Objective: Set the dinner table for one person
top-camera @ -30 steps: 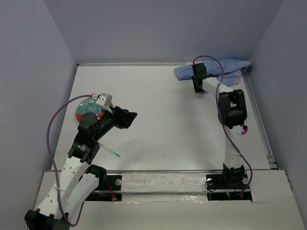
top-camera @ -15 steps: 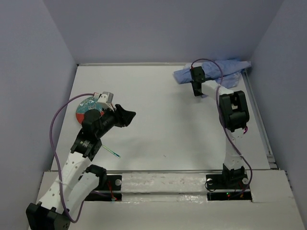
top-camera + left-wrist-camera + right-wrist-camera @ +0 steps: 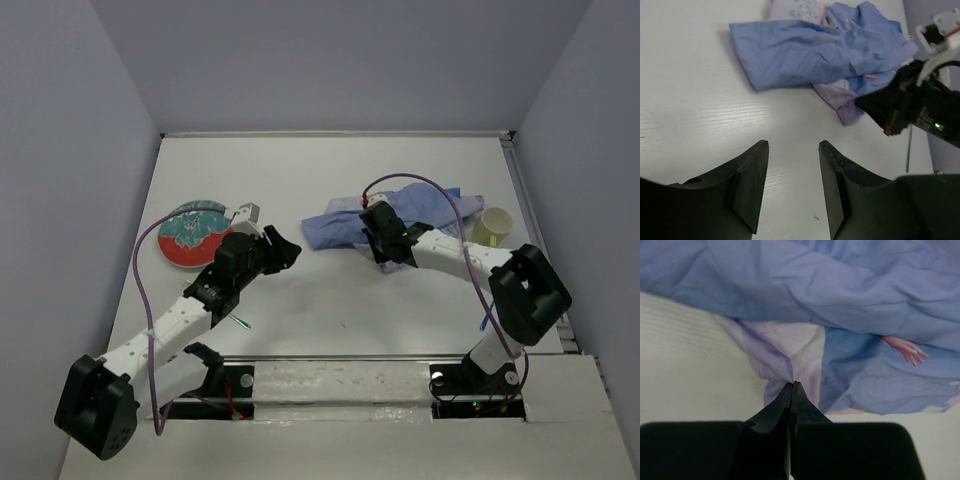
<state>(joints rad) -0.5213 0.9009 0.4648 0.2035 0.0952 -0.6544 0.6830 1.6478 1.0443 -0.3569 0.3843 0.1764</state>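
The blue cartoon cloth mat (image 3: 400, 210) lies crumpled on the off-white dinner table (image 3: 330, 170), right of the middle. My right gripper (image 3: 392, 260) is shut on the mat's near lavender edge; in the right wrist view the closed tips (image 3: 792, 384) pinch a fold of the mat (image 3: 805, 295). My left gripper (image 3: 285, 246) is open and empty, well above bare table left of the mat. In the left wrist view its fingers (image 3: 752, 170) frame bare table (image 3: 690, 100), with the mat (image 3: 815, 47) beyond.
A round red-rimmed patterned plate (image 3: 193, 232) lies at the left. A pale yellow-green cup (image 3: 492, 226) stands at the right by the mat. A thin green utensil (image 3: 238, 320) lies near the left arm. A thin blue utensil (image 3: 485, 322) lies by the right arm.
My right gripper has dragged the mat from the far right corner toward the middle, and my right arm no longer hides the cup. My left gripper has reached right, toward the mat.
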